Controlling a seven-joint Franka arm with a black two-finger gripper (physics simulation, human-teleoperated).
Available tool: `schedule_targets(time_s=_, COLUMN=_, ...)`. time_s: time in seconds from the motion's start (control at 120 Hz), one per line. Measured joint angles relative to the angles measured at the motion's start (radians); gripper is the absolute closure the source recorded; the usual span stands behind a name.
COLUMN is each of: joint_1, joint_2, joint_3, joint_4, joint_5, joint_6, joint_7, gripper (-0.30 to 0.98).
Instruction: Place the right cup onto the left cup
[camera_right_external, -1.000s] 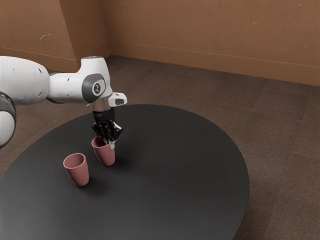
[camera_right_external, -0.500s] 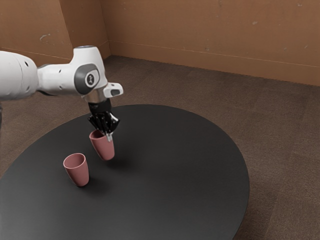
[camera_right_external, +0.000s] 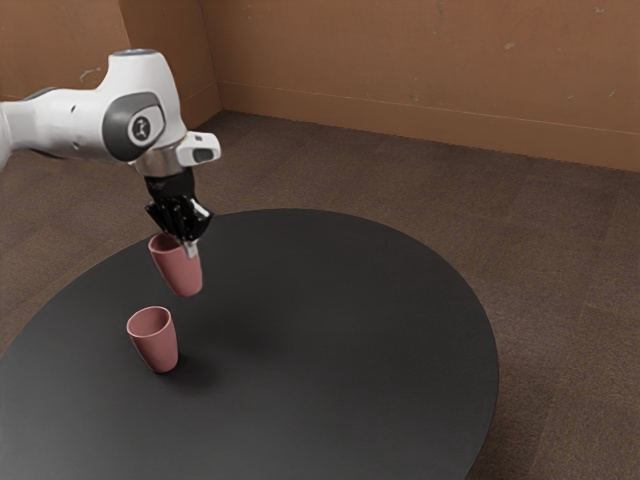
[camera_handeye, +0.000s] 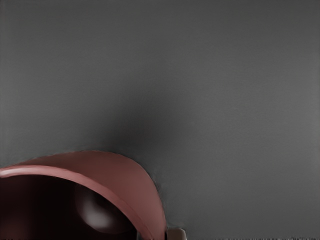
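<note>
Black two-finger gripper (camera_right_external: 190, 243), pointing down, fingers closed on the wall of a tapered, dusty-red cup with a smooth finish (camera_right_external: 181, 272). Grip is at the rim: one finger inside the mouth, the other against the outer wall, its pale tip (camera_right_external: 192, 249) plain to see in the exterior view. Wrist view agrees: curved rim, dark hollow with a soft pale sheen within, a small light fingertip just outside the wall. Held cup hangs clear of the table, mouth up, roughly upright. A soft dark shadow lies on the tabletop near it in the wrist view. Next outward, a second dusty-red cup of like shape (camera_right_external: 156, 343), standing on the table, mouth up, its inside partly visible. The two cups are apart; in the exterior view the held one appears higher and a little toward that view's right of the standing one. Standing cup throws a faint shadow toward the exterior view's right. Under both, a round, matt black table (camera_right_external: 340, 350) with a smooth curved edge. Above the gripper, the white arm with dark grey joint covers (camera_right_external: 75, 122), coming in from the exterior view's left. Beyond the table, dark brown carpeted floor (camera_right_external: 560, 260); behind that, an orange-brown wall (camera_right_external: 400, 60) with a few pale scuffs and a low skirting band.
</note>
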Motion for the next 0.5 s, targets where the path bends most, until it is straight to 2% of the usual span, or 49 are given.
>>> schedule_targets(time_s=0.208, joint_1=-0.008, joint_2=-0.101, joint_3=0.000, joint_4=-0.100, joint_5=0.043, joint_6=-0.035, joint_7=-0.040, gripper=0.78)
schedule_targets(time_s=0.5, joint_1=0.016, joint_2=-0.127, joint_3=0.002, joint_4=-0.159, joint_5=0.057, joint_6=-0.048, joint_7=-0.088, gripper=0.78)
